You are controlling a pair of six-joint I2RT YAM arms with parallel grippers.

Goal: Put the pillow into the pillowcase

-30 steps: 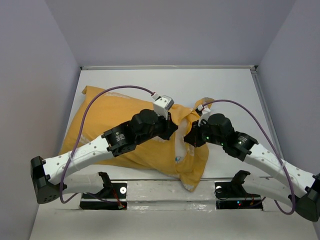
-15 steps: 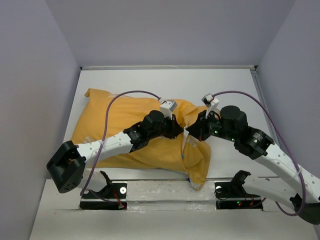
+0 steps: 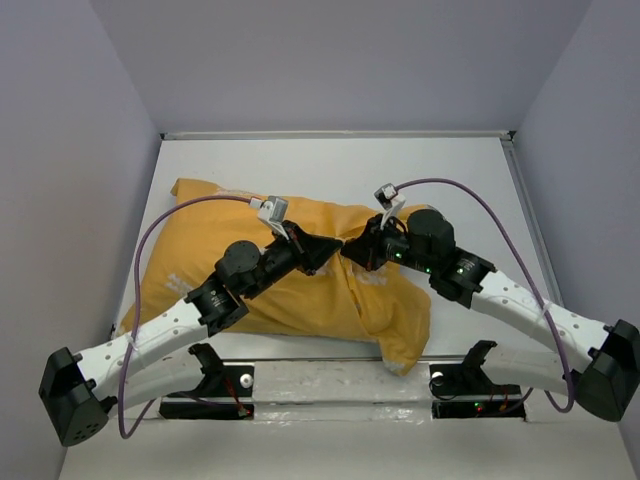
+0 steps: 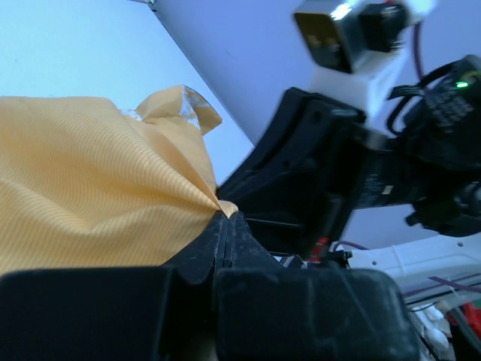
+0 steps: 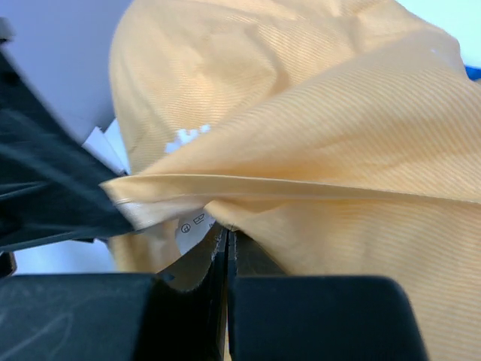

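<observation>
Now the pillowcase (image 3: 210, 260) is pinched from two sides.
It lies plump and yellow on the table (image 3: 450, 170), from the left edge to well past the middle, close to the front edge; the pillow is not visible. The left gripper (image 3: 327, 249) and the right gripper (image 3: 349, 250), both fully closed, each hold a fold of its cloth, tips nearly touching.

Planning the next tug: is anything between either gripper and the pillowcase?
Nothing visible stands between them. The left gripper and the right gripper are each shut directly on a fold of the yellow pillowcase. Their tips sit close together over its middle, with only fabric between the fingers.
</observation>
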